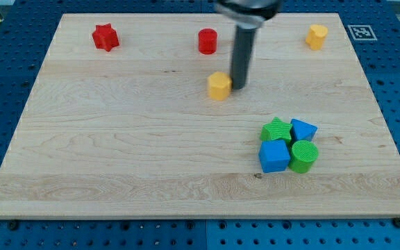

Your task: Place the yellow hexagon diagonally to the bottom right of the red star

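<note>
The wooden board (117, 153) carries all blocks. Nearest the view's bottom, at the right, four touch in a cluster: blue cube (274, 155), green cylinder (304, 155), green star (276, 130), blue block (303, 129). The yellow hexagon (219, 85), a small faceted block, sits near centre; my tip (239, 86) rests just beside its right side. There is no claw. Farthest: red star (105, 37), red cylinder (207, 41), yellow block (317, 36).

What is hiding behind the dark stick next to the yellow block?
My tip stands just right of the yellow hexagon. The rod covers a strip of the wooden board behind it; nothing pokes out there, and the red cylinder stays clear.
</note>
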Robot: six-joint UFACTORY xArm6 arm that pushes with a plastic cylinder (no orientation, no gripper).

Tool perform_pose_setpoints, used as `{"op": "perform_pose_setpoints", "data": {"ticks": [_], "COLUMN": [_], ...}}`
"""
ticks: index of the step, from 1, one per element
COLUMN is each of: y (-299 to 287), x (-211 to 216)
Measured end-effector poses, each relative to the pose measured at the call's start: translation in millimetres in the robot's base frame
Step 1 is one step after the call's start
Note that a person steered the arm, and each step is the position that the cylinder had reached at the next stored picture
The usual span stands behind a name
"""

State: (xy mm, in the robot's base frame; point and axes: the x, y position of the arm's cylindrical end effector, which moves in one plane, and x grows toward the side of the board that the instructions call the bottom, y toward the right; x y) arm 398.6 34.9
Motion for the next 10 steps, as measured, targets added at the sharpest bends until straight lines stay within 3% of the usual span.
{"op": "perform_pose_setpoints", "data": {"ticks": [1,2,3,4,5,7,8,10], "y": [-12,11,-19,-88,-102,2,-5,-107], "x": [-1,-15,-10,6,5,9,46,67]}}
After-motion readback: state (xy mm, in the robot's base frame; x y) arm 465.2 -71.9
